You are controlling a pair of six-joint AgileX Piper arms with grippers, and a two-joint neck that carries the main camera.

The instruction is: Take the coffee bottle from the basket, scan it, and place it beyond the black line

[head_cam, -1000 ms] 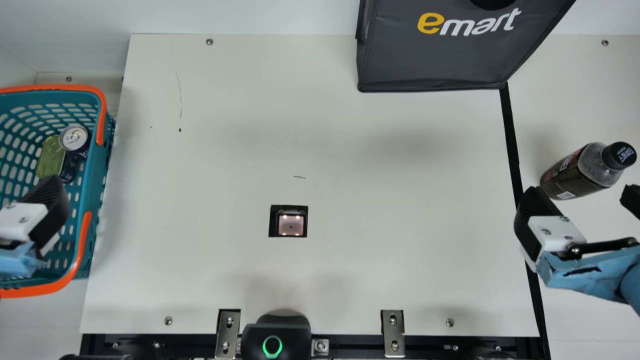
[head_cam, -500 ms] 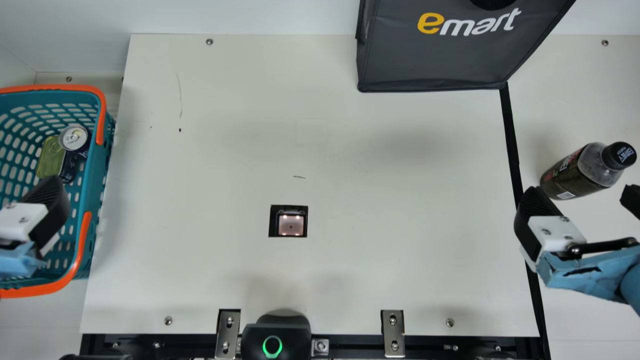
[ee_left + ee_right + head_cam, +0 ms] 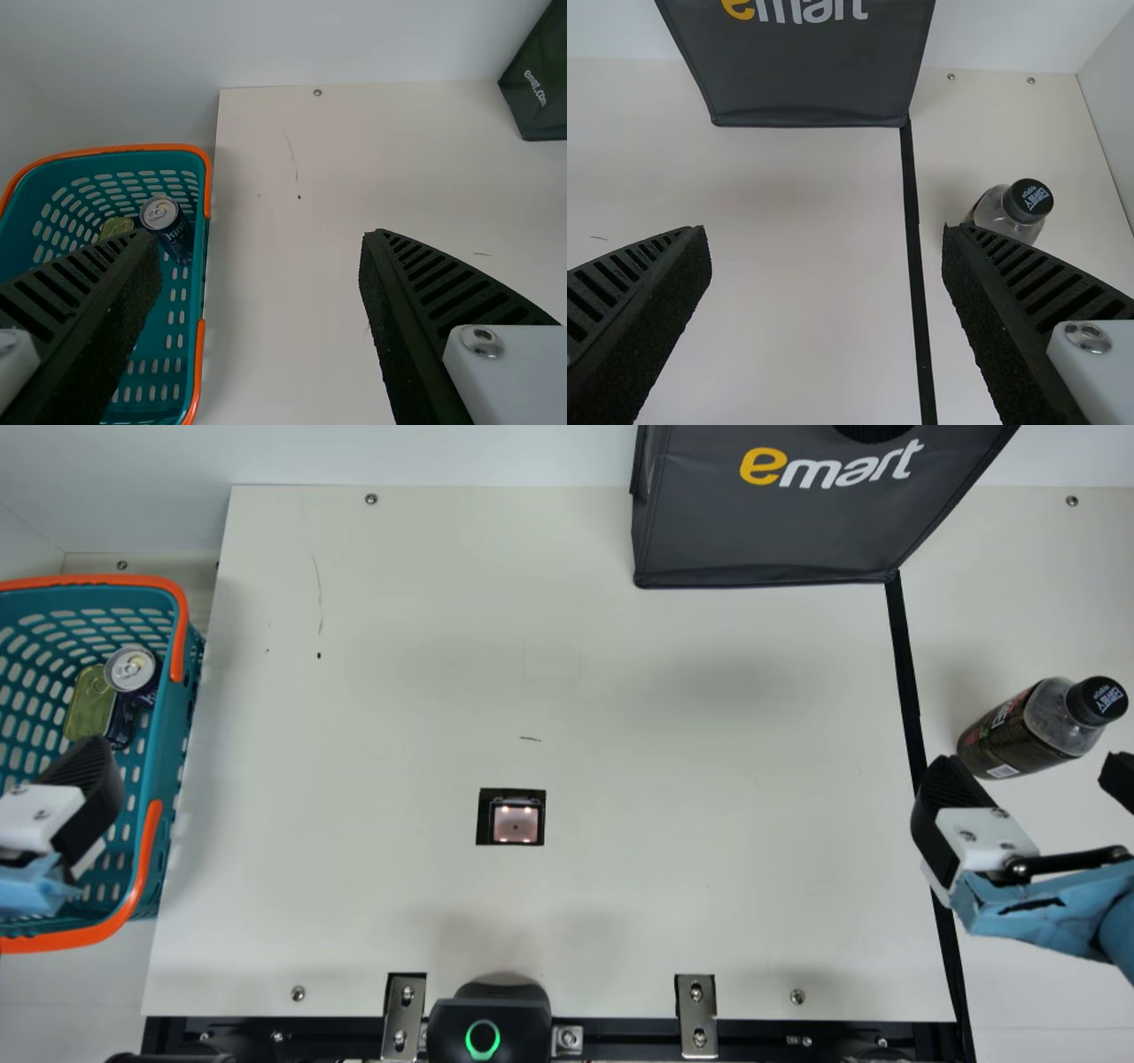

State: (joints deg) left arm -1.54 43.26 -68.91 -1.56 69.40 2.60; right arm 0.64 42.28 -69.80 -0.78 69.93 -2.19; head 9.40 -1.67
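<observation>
Main view first: the coffee bottle is past the black line, over on our right-hand side, and we read it as standing upright, long axis vertical, with the lean just coming from the camera angle. Our right gripper is clearly the nearer one. It's released, fingers well apart, with the bottle forward of it. The basket is way across on our left, and the scanner sits in the table between. Placing looks done to us, but we can't tell from this whether the scan went through.

Left wrist view: our left gripper is spread wide with nothing in it, partly over the basket, which has a dark can and a flat tin in it. It's a long way from the bottle, so we'd leave that arm out of it.

Right wrist view: nothing in the grip here either. The bottle's dark cap shows past one finger, which hides the lower body. If we back off, we'd go straight back, away from the bottle; swinging forward or outward could knock it over.
</observation>
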